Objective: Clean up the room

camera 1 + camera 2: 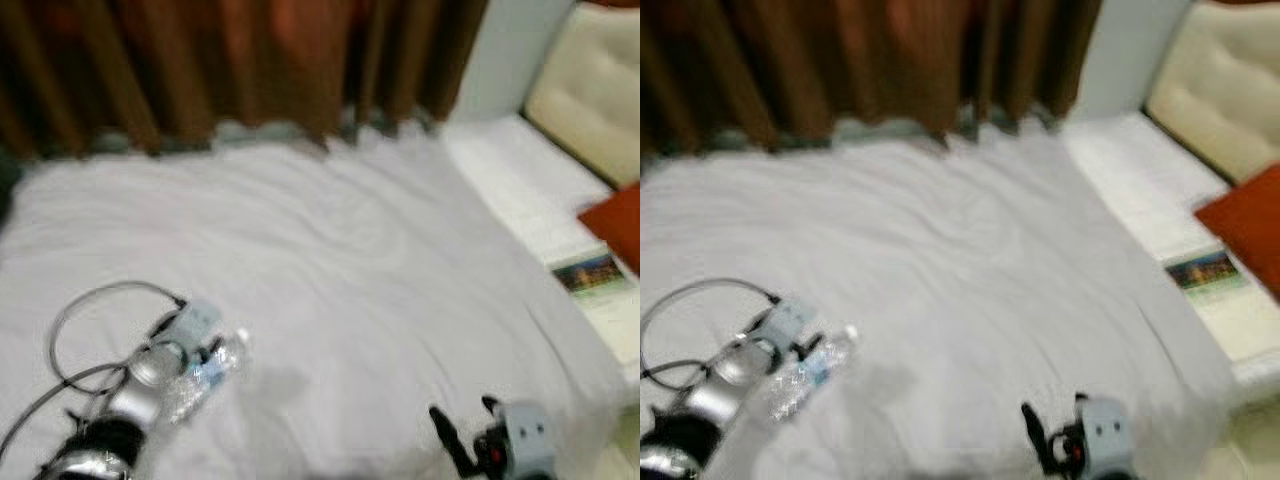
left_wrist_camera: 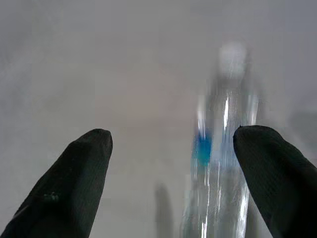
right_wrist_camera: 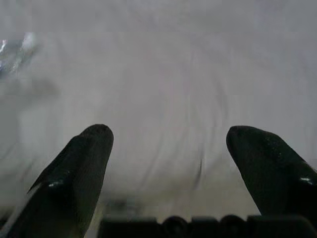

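Note:
A clear plastic water bottle point(image 1: 208, 372) with a blue label lies on the white bed sheet point(image 1: 340, 250) at the lower left. My left gripper point(image 2: 173, 134) hovers low over it and is open. In the left wrist view the bottle point(image 2: 223, 163) lies below the fingers, partly under the right one. My right gripper point(image 3: 168, 131) is open at the lower right over bare sheet, with nothing between its fingers. The bottle point(image 3: 12, 49) shows small and far off in the right wrist view.
Brown curtains point(image 1: 250, 60) hang behind the bed. To the right runs a white ledge point(image 1: 520, 170) with a picture booklet point(image 1: 595, 272) and an orange-red object point(image 1: 615, 225). A cream padded panel point(image 1: 590, 90) stands at the back right.

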Available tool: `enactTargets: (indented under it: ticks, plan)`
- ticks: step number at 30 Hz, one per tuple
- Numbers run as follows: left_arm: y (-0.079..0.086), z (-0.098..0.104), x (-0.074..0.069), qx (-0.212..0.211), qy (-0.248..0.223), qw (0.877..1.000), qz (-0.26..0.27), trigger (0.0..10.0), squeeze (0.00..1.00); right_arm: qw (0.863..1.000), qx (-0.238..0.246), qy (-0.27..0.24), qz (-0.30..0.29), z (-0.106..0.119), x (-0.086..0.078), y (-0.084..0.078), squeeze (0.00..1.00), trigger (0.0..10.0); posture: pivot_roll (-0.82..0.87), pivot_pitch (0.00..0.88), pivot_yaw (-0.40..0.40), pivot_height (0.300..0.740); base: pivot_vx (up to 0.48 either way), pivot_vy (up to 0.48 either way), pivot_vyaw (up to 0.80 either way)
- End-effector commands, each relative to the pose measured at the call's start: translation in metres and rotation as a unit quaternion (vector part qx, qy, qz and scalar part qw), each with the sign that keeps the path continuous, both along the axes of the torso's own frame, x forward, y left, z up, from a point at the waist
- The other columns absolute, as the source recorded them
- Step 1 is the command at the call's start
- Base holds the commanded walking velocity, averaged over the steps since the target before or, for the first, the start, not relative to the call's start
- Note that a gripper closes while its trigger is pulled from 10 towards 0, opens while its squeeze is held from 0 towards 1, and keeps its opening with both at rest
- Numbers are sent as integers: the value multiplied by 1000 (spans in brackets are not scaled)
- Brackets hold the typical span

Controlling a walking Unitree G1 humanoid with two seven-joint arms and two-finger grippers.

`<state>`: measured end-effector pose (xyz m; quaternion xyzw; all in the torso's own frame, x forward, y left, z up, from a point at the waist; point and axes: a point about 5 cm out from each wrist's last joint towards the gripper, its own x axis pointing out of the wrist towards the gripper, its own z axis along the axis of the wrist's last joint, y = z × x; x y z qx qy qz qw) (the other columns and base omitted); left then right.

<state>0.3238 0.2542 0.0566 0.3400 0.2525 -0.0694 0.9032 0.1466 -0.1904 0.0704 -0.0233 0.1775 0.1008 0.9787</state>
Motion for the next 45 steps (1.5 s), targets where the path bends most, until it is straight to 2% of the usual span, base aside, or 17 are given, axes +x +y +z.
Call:
enactTargets:
  ticks: [1,2,4,6,7,8,9,11,17,19,20,23,29,33,39,40,45]
  plan:
    - [8,-1,-1,36,2,999,-4,10000,0,1000,4,6,6,9,-7,3,0,10000,-246,524,-100,740,0,0,0]
    - [8,-1,-1,36,2,999,-4,10000,0,1000,4,6,6,9,-7,3,0,10000,-246,524,-100,740,0,0,0]
    - [19,19,11,81,-41,996,2,10000,0,1000,6,25,5,22,-31,5,0,10000,-288,577,-122,740,0,0,0]
    - [20,23,13,90,-50,995,0,10000,0,1000,5,30,6,24,-36,5,0,10000,-288,577,-122,740,0,0,0]
    - [18,29,17,79,-67,995,2,10000,0,999,5,47,1,26,-47,5,0,10000,-300,604,-134,740,0,0,0]
    - [18,29,17,79,-67,995,2,10000,0,999,5,47,1,26,-47,5,0,10000,-300,604,-134,740,0,0,0]
    - [16,31,19,52,-74,996,8,10000,0,998,4,62,-1,28,-56,5,0,10000,-309,609,-140,740,0,0,0]
    - [14,31,20,27,-79,996,16,10000,0,997,3,75,-1,30,-62,6,0,10000,-321,610,-151,740,0,0,0]
    - [7,29,22,-106,-96,988,61,10000,0,996,-1,86,-5,37,-67,3,0,10000,-339,602,-162,740,0,0,0]
    - [6,29,22,-118,-96,986,64,10000,0,996,-2,88,-6,38,-68,3,0,10000,-339,602,-162,740,0,0,0]
    - [2,27,23,-158,-93,981,68,10000,0,996,-4,93,-8,37,-70,2,0,10000,-338,599,-163,740,0,0,0]
    - [-3,23,22,-186,-83,977,66,10000,0,995,-4,98,-9,36,-72,2,0,10000,-338,595,-162,740,0,0,0]
    - [-17,13,20,-228,-50,971,48,10000,0,995,-4,104,-10,35,-72,2,0,10000,-337,591,-162,740,0,0,0]
    - [-26,5,17,-216,-20,976,30,10000,0,994,-5,105,-10,36,-73,1,0,10000,-339,589,-162,740,0,0,0]
    - [-31,2,17,-196,-13,980,21,10000,0,994,-6,109,-12,36,-75,1,0,10000,-348,591,-164,740,0,0,0]
    - [-33,3,18,-198,-13,980,18,0,0,994,-6,110,-12,36,-75,1,0,10000,-354,592,-164,740,0,0,0]
    - [-38,6,21,-198,-17,980,16,0,0,994,-7,108,-16,36,-74,1,0,10000,-354,578,-155,740,0,0,0]
